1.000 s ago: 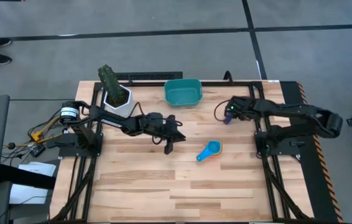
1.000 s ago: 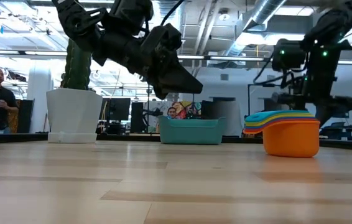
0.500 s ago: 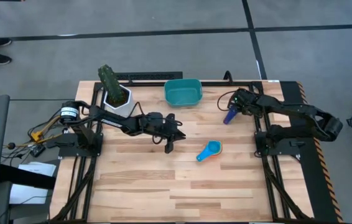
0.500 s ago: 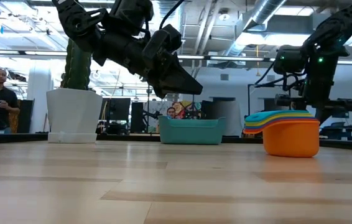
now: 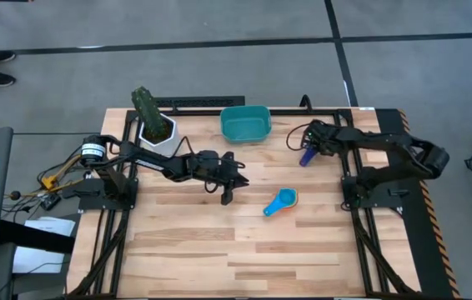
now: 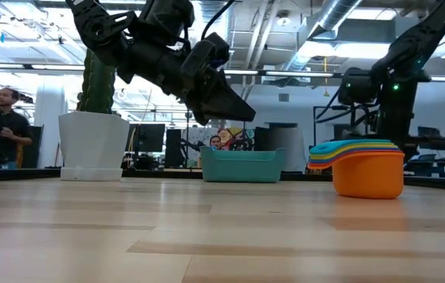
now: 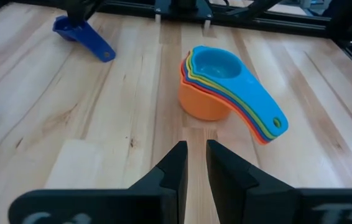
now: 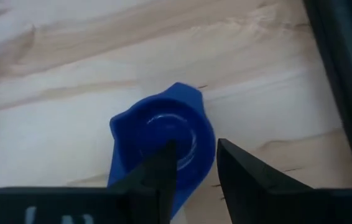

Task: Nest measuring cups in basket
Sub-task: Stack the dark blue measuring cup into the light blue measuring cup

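Right claw shifted over my dark blue cup near the basket, fingers straddling its rim, not clamped. Risk: thin rim slips sideways. Left claw closed, empty.

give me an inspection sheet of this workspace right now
surface: pale wooden plank table in a black frame.
job's things: teal plastic basket at the far edge, nothing seen in it; stack of nested plastic measuring cups, orange at the bottom and light blue on top, mid-table; separate dark blue plastic measuring cup lying on the table right of the basket.
clutter: white pot with a green plant.
grippers: left gripper almost shut on nothing, raised, facing the stack; right gripper at the dark blue cup, one finger inside its bowl, grip unclear.
cables: loose wires beside the left arm's base.
surroundings: person standing in the room behind.
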